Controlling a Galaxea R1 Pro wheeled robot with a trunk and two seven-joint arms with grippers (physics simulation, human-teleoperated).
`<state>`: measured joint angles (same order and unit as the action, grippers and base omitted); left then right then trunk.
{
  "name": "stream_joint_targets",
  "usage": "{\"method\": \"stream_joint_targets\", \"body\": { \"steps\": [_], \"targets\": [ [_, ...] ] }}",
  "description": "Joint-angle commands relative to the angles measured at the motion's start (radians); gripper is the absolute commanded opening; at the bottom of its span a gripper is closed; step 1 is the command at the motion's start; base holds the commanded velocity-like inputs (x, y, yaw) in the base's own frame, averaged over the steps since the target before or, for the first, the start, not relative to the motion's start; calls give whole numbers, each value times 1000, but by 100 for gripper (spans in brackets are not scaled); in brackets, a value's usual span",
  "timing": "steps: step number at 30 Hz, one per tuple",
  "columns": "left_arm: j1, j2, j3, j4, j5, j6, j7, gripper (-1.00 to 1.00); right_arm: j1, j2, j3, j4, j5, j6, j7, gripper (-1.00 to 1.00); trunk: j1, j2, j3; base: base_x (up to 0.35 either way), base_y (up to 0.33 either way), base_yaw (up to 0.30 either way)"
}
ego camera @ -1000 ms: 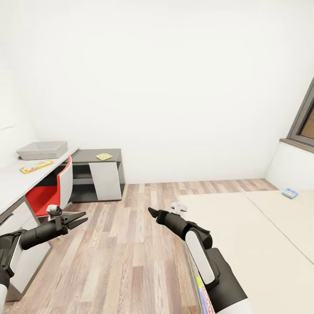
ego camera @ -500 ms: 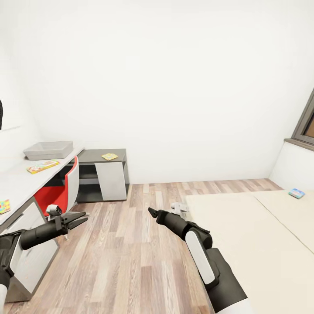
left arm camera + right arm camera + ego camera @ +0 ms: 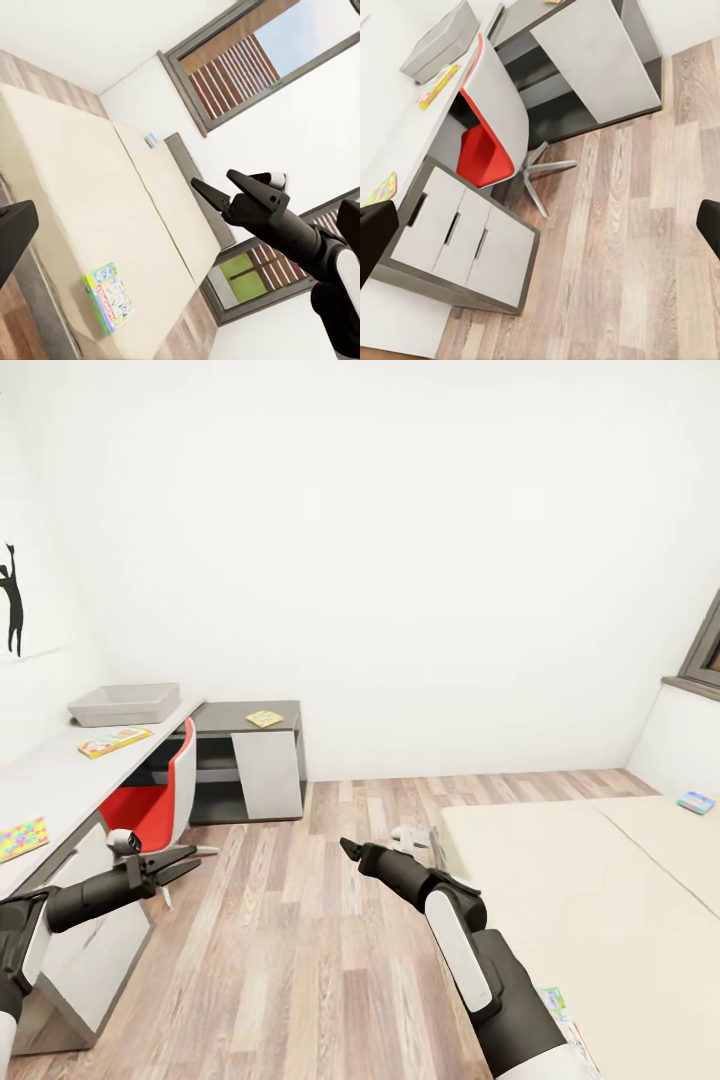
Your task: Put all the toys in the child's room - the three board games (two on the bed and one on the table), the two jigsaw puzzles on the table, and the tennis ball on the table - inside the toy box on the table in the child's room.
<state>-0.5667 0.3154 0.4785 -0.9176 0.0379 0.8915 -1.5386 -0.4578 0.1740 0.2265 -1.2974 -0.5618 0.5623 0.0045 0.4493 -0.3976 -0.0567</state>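
Observation:
The pale grey toy box (image 3: 125,704) (image 3: 439,41) stands at the far end of the table (image 3: 50,785). A board game (image 3: 115,740) (image 3: 438,85) lies beside it. One jigsaw puzzle (image 3: 22,838) (image 3: 381,189) sits nearer on the light top, another (image 3: 264,718) on the dark corner section. On the bed (image 3: 590,900) lie two board games, one far (image 3: 696,802) (image 3: 151,139) and one near (image 3: 565,1015) (image 3: 109,297). My left gripper (image 3: 185,860) and right gripper (image 3: 348,849) (image 3: 225,191) hang open and empty over the floor. The tennis ball is out of view.
A red and white chair (image 3: 160,800) (image 3: 487,146) is tucked under the table, its legs reaching onto the wood floor (image 3: 300,940). White drawers (image 3: 465,240) sit under the near end. A window (image 3: 240,67) is beyond the bed. A black silhouette picture (image 3: 14,598) hangs on the left wall.
The camera has turned left, so the whole picture has slid right. The near puzzle, the silhouette picture and the near board game have come into view. Both arms keep their pose.

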Motion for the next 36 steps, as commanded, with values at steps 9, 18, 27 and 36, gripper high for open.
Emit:
{"method": "stream_joint_targets", "body": {
  "steps": [9,18,27,36],
  "targets": [
    [-1,0,0,0,0,10,-5,100,-1,0,-1,1,-1,5,0,100,1,-2,-3,0,58,0],
    [-1,0,0,0,0,10,-4,100,-1,0,-1,4,-2,5,1,100,1,-2,-7,0,8,-26],
    [-1,0,0,0,0,10,-5,100,-1,0,-2,21,-1,5,1,100,1,-2,-19,0,14,-126],
    [-1,1,0,0,0,11,-5,100,-1,0,-2,28,-1,5,0,100,1,-2,-26,0,124,-222]
  ]
}}
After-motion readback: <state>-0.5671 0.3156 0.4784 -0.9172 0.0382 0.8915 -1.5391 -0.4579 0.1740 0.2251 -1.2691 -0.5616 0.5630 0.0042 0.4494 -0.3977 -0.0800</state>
